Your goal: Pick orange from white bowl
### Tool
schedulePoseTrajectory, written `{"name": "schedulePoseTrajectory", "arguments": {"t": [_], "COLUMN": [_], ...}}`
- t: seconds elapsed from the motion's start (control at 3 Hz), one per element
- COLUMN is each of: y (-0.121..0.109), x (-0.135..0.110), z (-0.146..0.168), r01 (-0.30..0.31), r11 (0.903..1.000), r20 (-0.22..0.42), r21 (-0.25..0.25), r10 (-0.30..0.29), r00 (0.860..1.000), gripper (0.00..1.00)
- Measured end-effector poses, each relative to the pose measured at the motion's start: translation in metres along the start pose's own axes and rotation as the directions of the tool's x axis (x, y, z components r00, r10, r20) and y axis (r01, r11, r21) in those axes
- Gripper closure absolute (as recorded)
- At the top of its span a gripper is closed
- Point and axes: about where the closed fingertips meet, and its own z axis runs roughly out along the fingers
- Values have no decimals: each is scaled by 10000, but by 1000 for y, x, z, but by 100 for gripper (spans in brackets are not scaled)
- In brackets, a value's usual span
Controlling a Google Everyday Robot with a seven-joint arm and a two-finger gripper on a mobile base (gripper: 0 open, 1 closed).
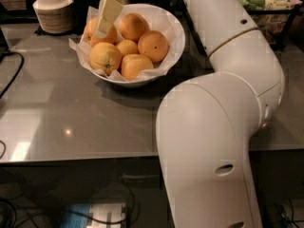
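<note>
**Orange (pixel 90 33) waits at far left of white bowl (pixel 176 42)**

My gripper (pixel 103 27) hangs just over it (spread or closed, I cannot tell). I'd centre on that fruit, clear of its neighbours (pixel 153 45), then descend slowly.

Claw (pixel 104 25) over rear-left of white bowl (pixel 176 34); upper part cut off by top edge. Rear-left orange (pixel 90 34) partly hidden behind claw. Small middle orange (pixel 127 46) partly covered by neighbours. Arm (pixel 213 127) runs out of top and bottom edges and hides right part of bench (pixel 71 113). Stack of small bowls (pixel 53 13): count too fine to tell. Basket (pixel 273 4) top right cut by edge, contents unclear. Cable (pixel 12 75) leaves left edge. Clutter (pixel 95 213) under bench too dim to identify.
</note>
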Motion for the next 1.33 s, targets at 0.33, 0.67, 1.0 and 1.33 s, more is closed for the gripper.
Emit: {"name": "schedulePoseTrajectory", "arguments": {"t": [0.33, 0.67, 1.0, 1.33], "y": [25, 25, 21, 19], "x": [5, 5, 9, 27], "z": [11, 11, 17, 42], "r01": [-513, -514, -762, -1364], "r11": [9952, 9951, 9926, 9805], "r20": [-450, -450, -415, -165], "r21": [-839, -839, -946, -1417], "r10": [477, 477, 725, 1354], "r00": [9978, 9978, 9965, 9906], "gripper": [0, 0, 0, 0]}}
